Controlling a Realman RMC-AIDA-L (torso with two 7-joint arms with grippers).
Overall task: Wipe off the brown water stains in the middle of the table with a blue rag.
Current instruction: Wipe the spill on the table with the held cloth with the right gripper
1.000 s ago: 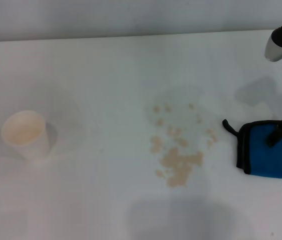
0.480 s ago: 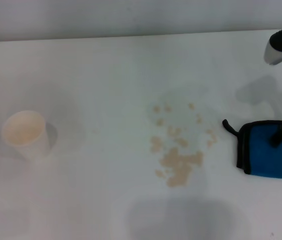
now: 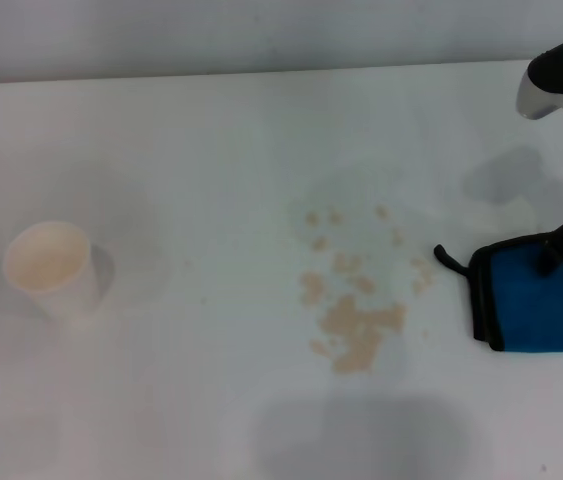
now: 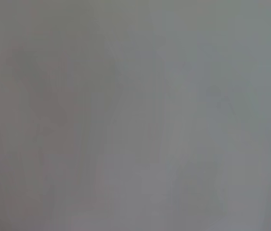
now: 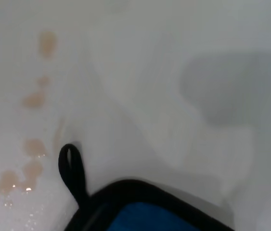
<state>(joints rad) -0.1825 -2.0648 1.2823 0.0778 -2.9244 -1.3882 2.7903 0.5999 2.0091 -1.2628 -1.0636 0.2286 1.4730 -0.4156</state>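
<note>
The brown water stains (image 3: 354, 300) spread over the middle of the white table (image 3: 211, 160), with one larger blotch nearest me. The blue rag (image 3: 541, 305), black-trimmed with a loop tab (image 3: 446, 258), lies just to their right. My right gripper (image 3: 559, 250) comes in from the right edge and is closing on the rag's far edge, which rises slightly toward it. The right wrist view shows the rag's corner (image 5: 145, 216), its loop (image 5: 70, 168) and a few stains (image 5: 32, 147) beside it. My left gripper is out of view.
A white paper cup (image 3: 51, 268) with a beige inside stands at the left of the table. The table's far edge (image 3: 261, 72) runs along the top of the head view.
My right gripper has drawn back along the rag to its far edge. That edge has lifted a little and the loop has shifted slightly left.
</note>
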